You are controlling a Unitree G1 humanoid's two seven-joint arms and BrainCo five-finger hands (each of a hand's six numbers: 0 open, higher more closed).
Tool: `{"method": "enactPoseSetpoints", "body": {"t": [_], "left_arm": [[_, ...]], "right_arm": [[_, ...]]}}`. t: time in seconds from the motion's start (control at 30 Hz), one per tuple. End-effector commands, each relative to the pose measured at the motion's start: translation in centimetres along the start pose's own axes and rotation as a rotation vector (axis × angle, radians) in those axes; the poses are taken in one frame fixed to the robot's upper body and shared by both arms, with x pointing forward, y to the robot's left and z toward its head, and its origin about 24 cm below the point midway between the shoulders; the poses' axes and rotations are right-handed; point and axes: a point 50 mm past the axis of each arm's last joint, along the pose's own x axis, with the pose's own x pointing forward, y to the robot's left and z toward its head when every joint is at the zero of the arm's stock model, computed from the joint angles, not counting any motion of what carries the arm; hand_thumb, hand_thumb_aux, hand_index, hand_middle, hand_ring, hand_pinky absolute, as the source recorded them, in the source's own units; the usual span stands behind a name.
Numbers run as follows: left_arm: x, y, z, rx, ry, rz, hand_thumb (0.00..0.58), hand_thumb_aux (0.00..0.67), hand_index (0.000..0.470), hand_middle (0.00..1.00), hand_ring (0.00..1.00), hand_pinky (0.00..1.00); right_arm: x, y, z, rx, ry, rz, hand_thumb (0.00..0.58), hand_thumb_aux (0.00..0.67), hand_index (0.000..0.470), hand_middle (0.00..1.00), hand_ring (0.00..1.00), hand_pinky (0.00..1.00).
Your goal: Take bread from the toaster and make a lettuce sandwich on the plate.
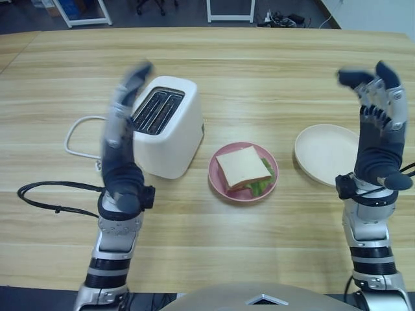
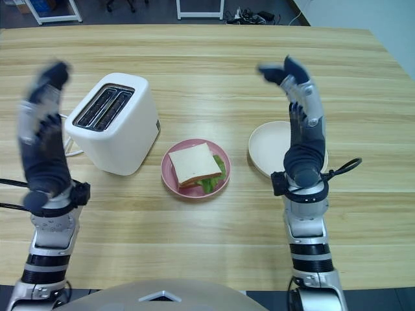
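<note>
Here, the left hand (image 1: 120, 162) stands raised, fingers spread and empty, just left of the toaster (image 1: 165, 126). The sandwich (image 1: 243, 167) lies on the pink plate (image 1: 220, 188), roughly midway between the hands. The right hand (image 1: 379, 136) is likewise spread and empty.

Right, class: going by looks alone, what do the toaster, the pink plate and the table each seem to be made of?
Toaster: white plastic or painted metal, smooth with a soft sheen; the look leaves it open.
Pink plate: plastic or glazed ceramic, with an even, unpatterned colour and a thin rim.
Table: wood or wood-look laminate, with pale planks and a visible grain.
</note>
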Motion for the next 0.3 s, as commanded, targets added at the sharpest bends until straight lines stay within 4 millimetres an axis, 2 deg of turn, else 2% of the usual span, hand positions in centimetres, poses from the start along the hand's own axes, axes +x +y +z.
{"method": "enactPoseSetpoints", "body": {"t": [0.03, 0.3], "left_arm": [[1.02, 0.05, 0.22, 0.053, -0.042, 0.088, 0.0, 0.0, 0.0, 0.0, 0.0, 0.0], [1.15, 0.24, 0.15, 0.096, -0.054, 0.114, 0.0, 0.0, 0.0, 0.0, 0.0, 0.0]], "right_arm": [[1.19, 0.21, 0.91, -0.072, -0.093, -0.09, 0.0, 0.0, 0.0, 0.0, 0.0, 0.0], [1.28, -0.09, 1.65, -0.093, -0.138, -0.142, 0.0, 0.0, 0.0, 0.0, 0.0, 0.0]]}}
